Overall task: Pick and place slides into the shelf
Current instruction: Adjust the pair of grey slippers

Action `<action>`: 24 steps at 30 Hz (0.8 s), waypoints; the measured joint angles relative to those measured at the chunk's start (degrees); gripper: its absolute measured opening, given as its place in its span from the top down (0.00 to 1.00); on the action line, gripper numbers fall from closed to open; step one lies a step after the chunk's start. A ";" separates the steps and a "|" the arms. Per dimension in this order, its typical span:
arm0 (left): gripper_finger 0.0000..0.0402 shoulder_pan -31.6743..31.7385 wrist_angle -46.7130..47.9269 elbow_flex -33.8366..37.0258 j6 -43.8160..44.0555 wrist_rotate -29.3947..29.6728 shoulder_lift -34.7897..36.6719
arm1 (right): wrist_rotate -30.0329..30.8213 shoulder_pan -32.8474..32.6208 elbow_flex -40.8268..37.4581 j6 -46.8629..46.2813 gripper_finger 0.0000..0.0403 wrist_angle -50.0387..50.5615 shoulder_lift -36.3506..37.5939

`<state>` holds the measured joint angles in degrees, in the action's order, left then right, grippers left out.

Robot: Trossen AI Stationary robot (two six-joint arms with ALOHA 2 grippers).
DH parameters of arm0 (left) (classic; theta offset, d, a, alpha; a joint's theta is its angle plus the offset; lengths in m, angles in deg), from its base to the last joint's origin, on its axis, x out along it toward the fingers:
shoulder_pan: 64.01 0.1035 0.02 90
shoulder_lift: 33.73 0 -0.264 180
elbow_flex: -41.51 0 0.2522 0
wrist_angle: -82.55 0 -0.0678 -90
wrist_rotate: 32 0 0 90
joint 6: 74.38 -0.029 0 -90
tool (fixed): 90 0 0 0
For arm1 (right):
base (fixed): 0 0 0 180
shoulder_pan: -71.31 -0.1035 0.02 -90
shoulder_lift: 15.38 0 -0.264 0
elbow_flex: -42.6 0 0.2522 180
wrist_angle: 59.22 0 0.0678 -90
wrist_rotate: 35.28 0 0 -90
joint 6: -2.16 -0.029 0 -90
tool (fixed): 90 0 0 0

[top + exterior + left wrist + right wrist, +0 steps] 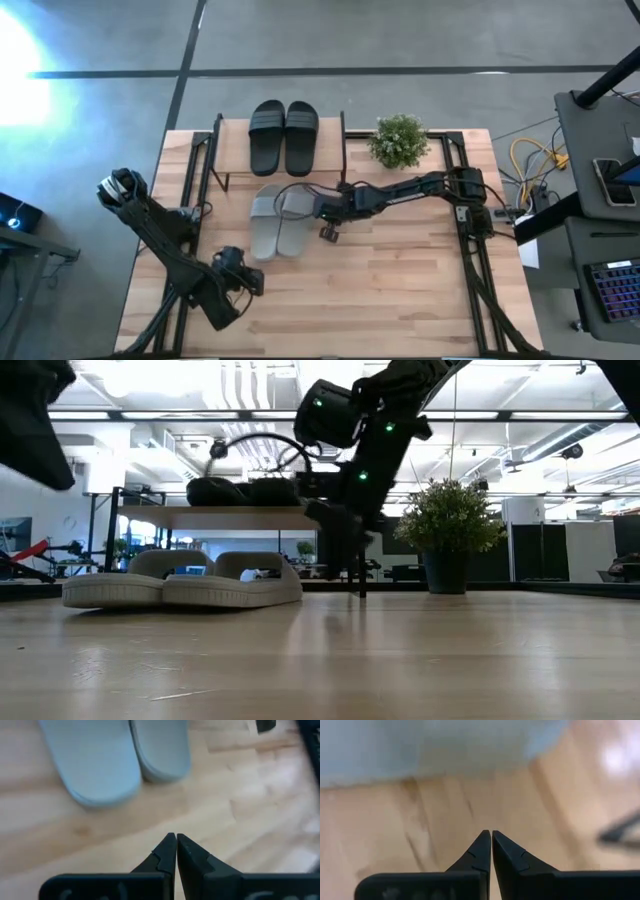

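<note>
- Left pincer (252, 280) is idling at the near left of the tabletop (400, 290), tips pressed together on nothing; in its wrist view the heels of the grey slides (115, 760) are lying just ahead of it.
- Right pincer (328, 232) is hanging close over the bare wood just beside the grey pair's right-hand slide; its tips are meeting with no gap and are gripping nothing.
- Grey slides (278, 220) are sitting side by side, touching, soles down, mid-tabletop in front of the shelf (230, 150). Not yet shelved.
- Handling judgement: they are looking like moulded foam, so probably light, a little springy, matte and not slippery. The wide strap arching over the toe end is looking like the best hold, or else a pinch on the sole edge at the side; the flat footbed is offering nothing to close on. The pincer would need to open first.
- Shapes: rounded heels, thick flat soles and smooth pale surfaces are showing against the grainy light planks.
- Black slides (284, 135) are already resting as a pair on the shelf's light wooden top board, between thin black metal side frames. From table height the lower level is appearing open behind the grey pair.
- Small potted plant (399, 140), bushy green in a dark pot, is standing just right of the shelf at the far edge.
</note>
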<state>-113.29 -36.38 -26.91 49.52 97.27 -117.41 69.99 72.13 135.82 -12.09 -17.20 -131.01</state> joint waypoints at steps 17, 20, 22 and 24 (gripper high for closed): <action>1.00 1.52 -19.60 17.44 -0.39 -5.15 0.33 | -13.37 -5.00 -0.11 -27.83 0.98 4.28 4.25; 1.00 1.57 -23.99 20.92 -1.33 -5.44 0.35 | -14.65 -5.75 -0.11 -29.41 0.98 1.88 4.76; 1.00 1.75 -26.45 22.74 -1.27 -5.04 0.35 | -15.55 -6.11 -0.11 -29.73 0.98 -0.43 4.81; 1.00 2.05 -27.31 23.53 -1.27 -4.45 0.35 | -15.82 -6.37 -0.07 -30.23 0.98 -2.11 4.82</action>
<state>-111.24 -63.69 -3.38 48.25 92.82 -117.06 54.17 65.76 135.74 -42.33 -19.31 -126.19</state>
